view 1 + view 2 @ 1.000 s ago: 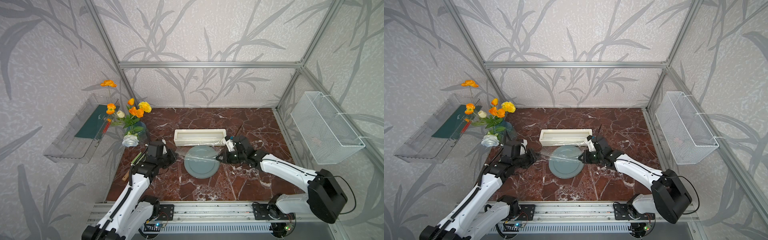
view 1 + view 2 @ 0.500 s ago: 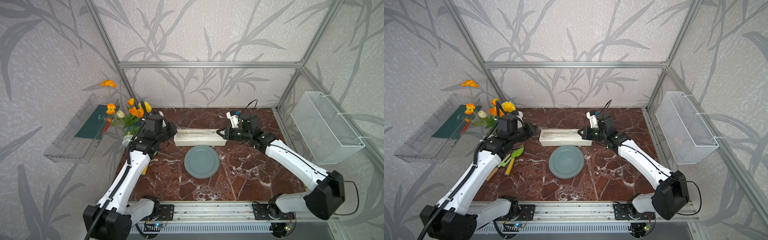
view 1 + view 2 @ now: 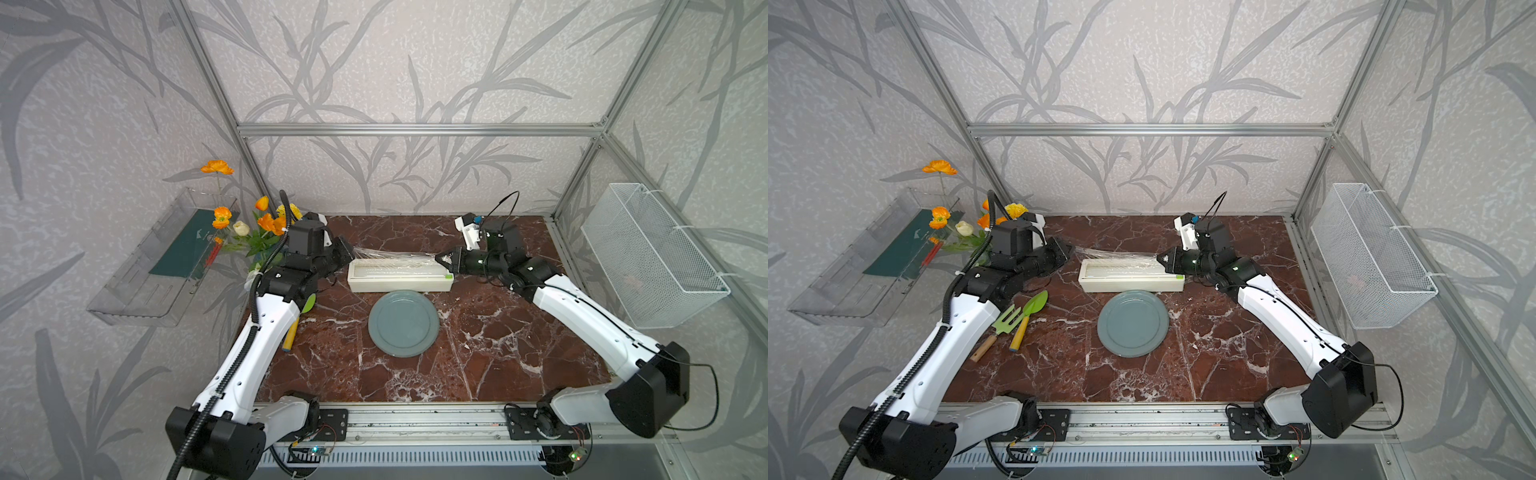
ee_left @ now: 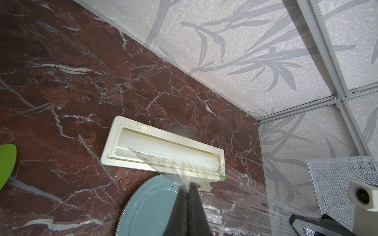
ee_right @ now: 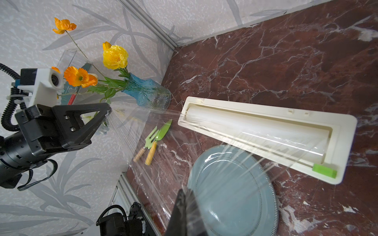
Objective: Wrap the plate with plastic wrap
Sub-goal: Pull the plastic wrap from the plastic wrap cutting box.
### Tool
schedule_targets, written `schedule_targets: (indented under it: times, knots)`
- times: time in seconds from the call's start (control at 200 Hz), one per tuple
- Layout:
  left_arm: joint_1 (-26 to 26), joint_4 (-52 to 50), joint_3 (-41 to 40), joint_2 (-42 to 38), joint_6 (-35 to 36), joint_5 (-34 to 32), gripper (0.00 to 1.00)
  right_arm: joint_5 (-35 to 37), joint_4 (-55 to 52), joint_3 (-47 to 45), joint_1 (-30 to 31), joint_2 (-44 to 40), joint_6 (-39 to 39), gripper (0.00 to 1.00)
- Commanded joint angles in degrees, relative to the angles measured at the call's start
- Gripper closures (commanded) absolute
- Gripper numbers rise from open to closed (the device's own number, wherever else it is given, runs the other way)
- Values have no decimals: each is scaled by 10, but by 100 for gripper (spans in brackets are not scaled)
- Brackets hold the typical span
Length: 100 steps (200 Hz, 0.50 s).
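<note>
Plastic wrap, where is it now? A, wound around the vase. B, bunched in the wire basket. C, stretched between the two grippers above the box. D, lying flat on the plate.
C: the wrap spans taut from the left gripper to the right gripper, both shut on it, above the box.

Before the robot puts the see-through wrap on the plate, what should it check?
1. Left fingers pinching the plastic wrap: ok, shut on it.
2. Right fingers pinching the other end: ok, shut on it.
3. Wrap pulled tight between them: ok, streaky but stretched.
4. Wrap over the plate: not ok, in both top views it seems to hang above the dispenser box.
5. Wrap cut from the roll: not ok, it runs out of the box.
6. Plate bare and lying flat: ok.
</note>
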Motion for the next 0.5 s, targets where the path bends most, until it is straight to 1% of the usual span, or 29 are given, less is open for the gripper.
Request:
schedule_targets:
  times: [0.0, 0.37, 0.495]
  knots:
    - [12, -5, 27, -7, 12, -24, 100, 0, -9, 24, -6, -6, -6, 100]
    - [12, -7, 27, -22, 11, -22, 100, -5, -11, 25, -6, -18, 1, 100]
    - [12, -7, 32, -29, 10, -21, 100, -6, -14, 41, -6, -22, -1, 100]
